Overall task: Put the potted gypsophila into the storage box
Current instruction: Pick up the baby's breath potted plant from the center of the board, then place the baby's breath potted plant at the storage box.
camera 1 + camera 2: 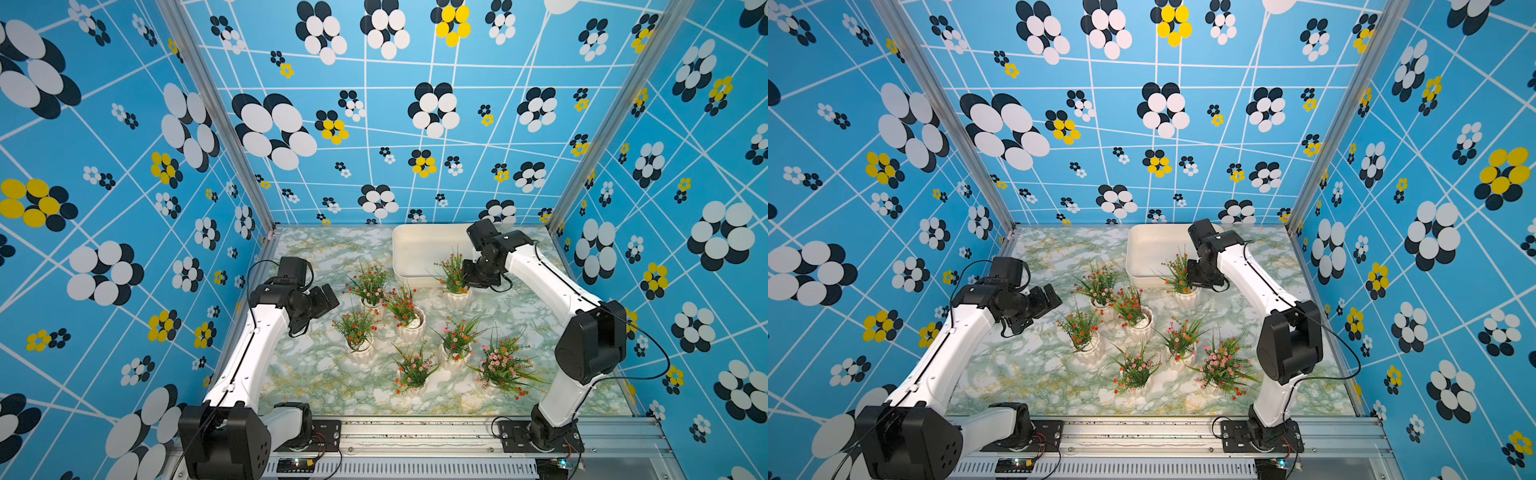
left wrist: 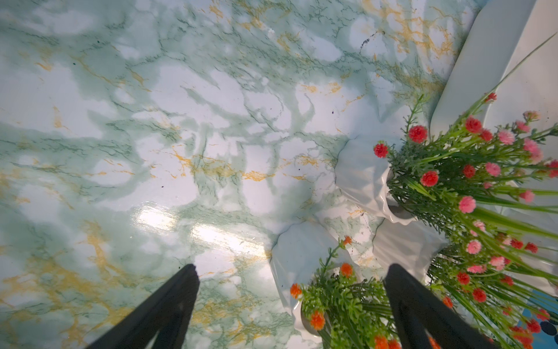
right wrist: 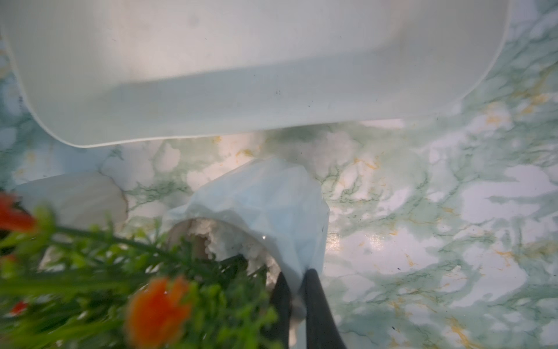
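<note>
Progress on boxing: nil so far. Storage box (image 1: 415, 251) at far edge of surface (image 1: 316, 374), toward far right corner, w/ nothing inside in both top views.

All seven potted gypsophila outside it:
- six loose in a cluster mid-surface: pot nearest box's left end (image 1: 371, 306), pot just beside it (image 1: 411, 327), pot on cluster's left side (image 1: 360, 352), pot right of centre (image 1: 455, 358), pot toward near edge (image 1: 411, 384), pink-bloomed pot toward near right (image 1: 503, 370).
- seventh, the held pot (image 1: 458, 298), just beside box's near wall, orange blooms.

Right jaws clamped on held pot's rim: in right wrist view, fingers (image 3: 317, 302) almost together w/ the white ribbed wall pinched between, one inside the rim, one outside. Cannot tell whether the base is off the surface yet; pot looks tilted in that view.

Left jaws wide apart, nothing between them, above bare surface at left side of cluster; fingers (image 2: 169, 308) in left wrist view w/ nearest pots just beside, not touched.

Judgement: very start of job. Grip on pot no. 1 made; lift, short carry over near wall & set-down inside not yet done. Then six more, same routine. Plenty of room in box.
</note>
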